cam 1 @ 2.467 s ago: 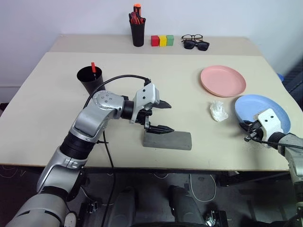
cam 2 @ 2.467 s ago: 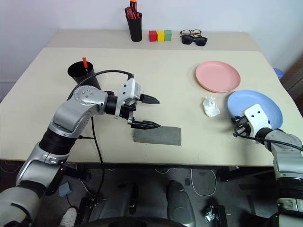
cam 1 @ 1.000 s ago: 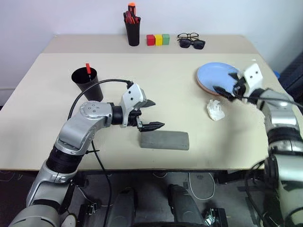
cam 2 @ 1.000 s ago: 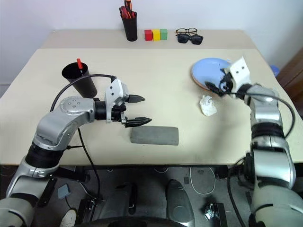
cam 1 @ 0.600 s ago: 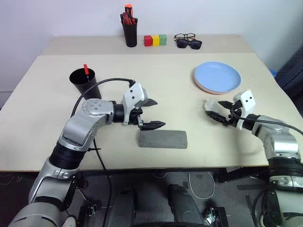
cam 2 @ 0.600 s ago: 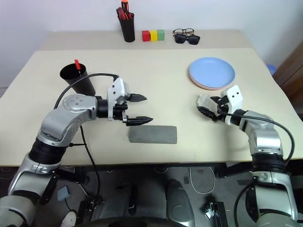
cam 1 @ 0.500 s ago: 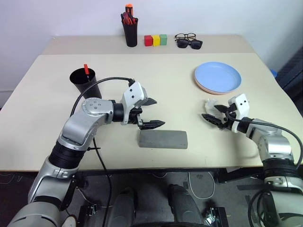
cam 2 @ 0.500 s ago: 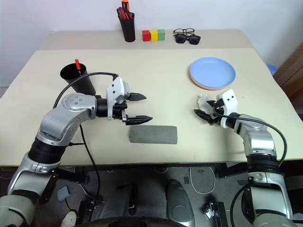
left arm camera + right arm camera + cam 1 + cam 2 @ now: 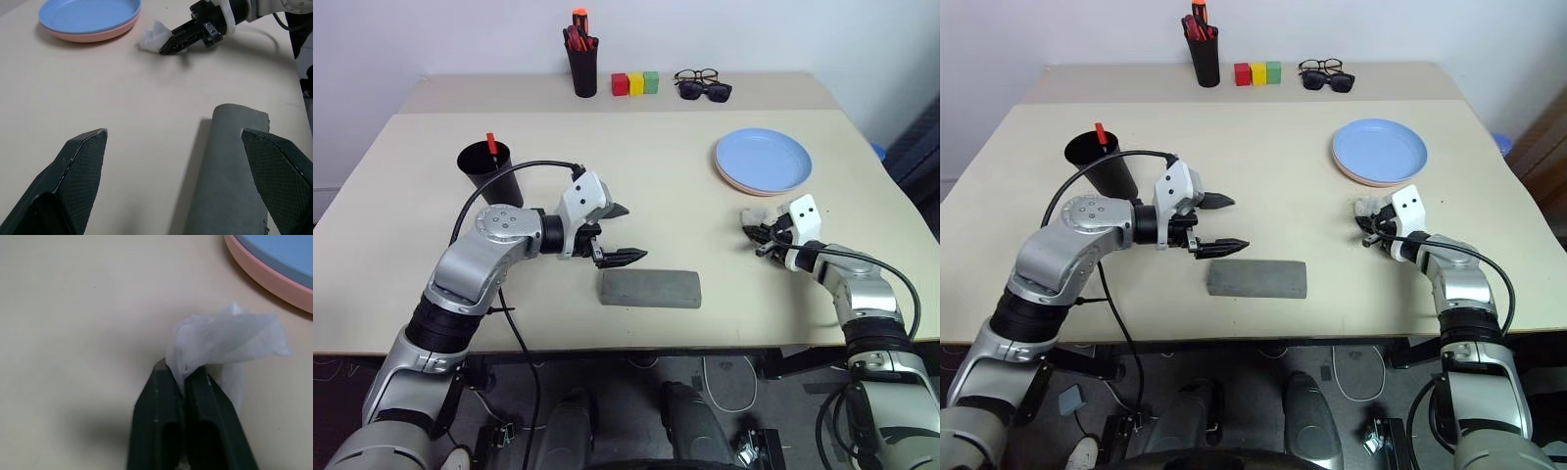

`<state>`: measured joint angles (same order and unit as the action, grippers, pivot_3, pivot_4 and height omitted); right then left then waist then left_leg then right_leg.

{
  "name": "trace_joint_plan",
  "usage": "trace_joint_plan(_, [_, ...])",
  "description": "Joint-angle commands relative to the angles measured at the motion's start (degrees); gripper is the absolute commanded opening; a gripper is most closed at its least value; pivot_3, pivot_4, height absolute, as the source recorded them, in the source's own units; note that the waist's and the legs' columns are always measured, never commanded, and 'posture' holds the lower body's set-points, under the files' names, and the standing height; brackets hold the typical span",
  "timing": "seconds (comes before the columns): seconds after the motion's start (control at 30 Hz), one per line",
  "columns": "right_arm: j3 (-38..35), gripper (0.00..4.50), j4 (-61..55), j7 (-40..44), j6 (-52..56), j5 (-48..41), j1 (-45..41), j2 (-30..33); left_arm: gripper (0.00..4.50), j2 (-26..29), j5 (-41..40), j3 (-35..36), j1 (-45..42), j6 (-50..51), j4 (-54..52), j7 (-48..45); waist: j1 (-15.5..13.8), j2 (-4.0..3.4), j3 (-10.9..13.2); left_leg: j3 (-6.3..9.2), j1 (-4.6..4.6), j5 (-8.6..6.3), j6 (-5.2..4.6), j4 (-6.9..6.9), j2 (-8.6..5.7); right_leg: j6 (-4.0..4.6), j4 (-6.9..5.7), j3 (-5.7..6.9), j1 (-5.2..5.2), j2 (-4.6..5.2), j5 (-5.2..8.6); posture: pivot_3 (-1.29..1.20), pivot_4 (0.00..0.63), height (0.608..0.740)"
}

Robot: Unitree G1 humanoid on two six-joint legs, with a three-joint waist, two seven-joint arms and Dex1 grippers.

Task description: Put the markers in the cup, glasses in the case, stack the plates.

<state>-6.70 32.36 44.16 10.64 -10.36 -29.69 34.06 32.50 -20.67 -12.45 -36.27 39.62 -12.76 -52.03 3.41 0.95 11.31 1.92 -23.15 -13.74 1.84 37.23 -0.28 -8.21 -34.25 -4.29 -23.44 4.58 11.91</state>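
Note:
The light blue plate (image 9: 763, 157) lies stacked on the salmon pink plate (image 9: 744, 183) at the right of the table. The grey case (image 9: 651, 289) lies closed near the front edge. My left gripper (image 9: 619, 235) hovers open just above and left of the case. A red-orange marker (image 9: 492, 143) stands in the black cup (image 9: 490, 171). My right gripper (image 9: 181, 374) is shut on a crumpled white tissue (image 9: 225, 340) on the table in front of the plates. The task's glasses are on the back ledge.
On the back ledge stand a black pen pot with red and orange pens (image 9: 579, 59), three coloured blocks (image 9: 635, 82), and black sunglasses beside a black-framed clear pair (image 9: 703, 84). The table's front edge runs just in front of the case.
My right gripper set the blue plate onto the pink one, came down to the tissue and shut on it. The left gripper stayed open by the case.

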Motion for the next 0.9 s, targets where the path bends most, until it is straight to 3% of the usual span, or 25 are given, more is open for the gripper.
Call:
trace_joint_plan(0.03, [-0.63,0.08,1.24,-0.99,-1.78,0.35,-0.85,0.08,4.50,0.13,-0.54,1.53,-0.09,-0.07,-2.45,0.57,-0.01,0.00,0.00,0.00,0.00,0.00,0.00,0.00,0.00,0.00,0.00,0.00,0.00,0.00,0.00,0.00,0.150,0.740])
trace_joint_plan(0.2, [-3.77,0.08,3.31,-2.41,-6.72,-1.97,-7.19,-0.63,4.50,-0.47,-1.19,2.35,-0.14,0.34,-2.51,1.64,0.32,-0.02,0.01,0.00,0.00,0.00,0.00,0.00,0.00,0.00,-0.01,0.00,-0.01,0.00,0.00,0.00,0.150,0.740])
trace_joint_plan(0.57, [-1.61,0.08,34.15,-11.49,-25.60,6.44,-31.28,-0.45,4.50,-0.83,-1.86,5.94,2.54,2.62,-6.29,8.08,0.53,-0.02,0.03,0.03,-0.04,0.00,0.00,-0.18,0.00,-0.01,0.02,0.00,-0.06,0.00,-0.01,0.00,0.150,0.740])
trace_joint_plan(0.67, [-1.37,0.99,39.31,-14.67,-26.04,8.20,-35.00,-0.89,4.50,-0.69,-2.37,7.73,3.99,4.38,-8.78,10.38,0.59,-0.01,0.03,0.02,-0.17,0.00,0.00,-0.19,-0.01,-0.01,0.03,0.00,-0.20,0.02,-0.01,0.00,0.150,0.740])
trace_joint_plan(0.83, [-1.48,3.58,42.03,-19.12,-28.17,10.37,-36.94,-0.79,4.50,-0.72,-2.91,9.93,6.38,6.24,-12.18,13.64,0.64,-0.02,0.03,0.03,-0.15,0.00,0.01,-0.18,-0.01,0.00,-0.01,0.00,-0.20,0.00,-0.02,0.00,0.150,0.740])
trace_joint_plan(0.9, [-1.69,3.58,41.97,-19.49,-29.24,10.68,-36.62,-0.07,4.50,-1.29,-2.21,10.41,7.67,4.64,-12.88,15.19,0.64,-0.02,0.03,0.02,-0.15,0.00,0.01,-0.18,-0.01,0.00,0.00,-0.01,-0.20,0.01,-0.02,0.00,0.150,0.740])
